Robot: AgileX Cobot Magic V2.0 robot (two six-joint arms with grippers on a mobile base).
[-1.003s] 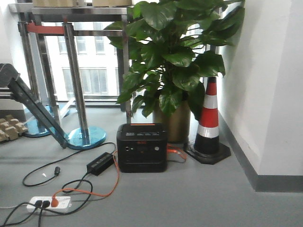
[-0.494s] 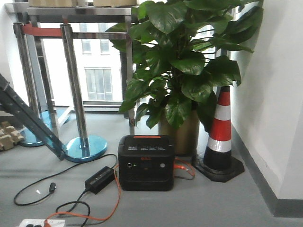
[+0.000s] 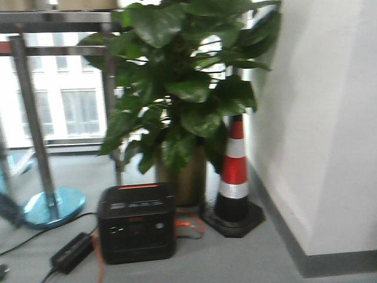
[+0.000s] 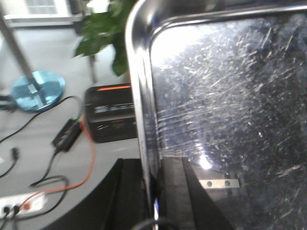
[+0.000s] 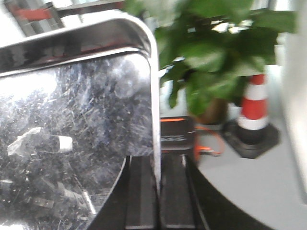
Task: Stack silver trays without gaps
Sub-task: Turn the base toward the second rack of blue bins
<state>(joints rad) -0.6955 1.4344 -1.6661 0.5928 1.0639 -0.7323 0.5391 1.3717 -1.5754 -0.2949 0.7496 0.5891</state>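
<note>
A silver tray (image 4: pixel 225 96) fills the left wrist view, scratched and shiny, held up above the floor. My left gripper (image 4: pixel 153 187) is shut on its left rim, one black finger on each side. The same tray (image 5: pixel 72 129) fills the right wrist view. My right gripper (image 5: pixel 157 187) is shut on its right rim, black fingers (image 5: pixel 141 191) pinching the thin edge. No second tray shows. Neither gripper nor the tray shows in the front view.
A black power station (image 3: pixel 136 221) stands on the grey floor with an orange cable. A potted plant (image 3: pixel 177 100), a red-white cone (image 3: pixel 234 171), a white wall (image 3: pixel 318 118) and a stanchion with a blue base (image 3: pixel 50 206) are ahead.
The front view has swung to the right: the plant, power station and cone have slid left in the frame, and the white wall fills more of the right side. The picture is blurred.
</note>
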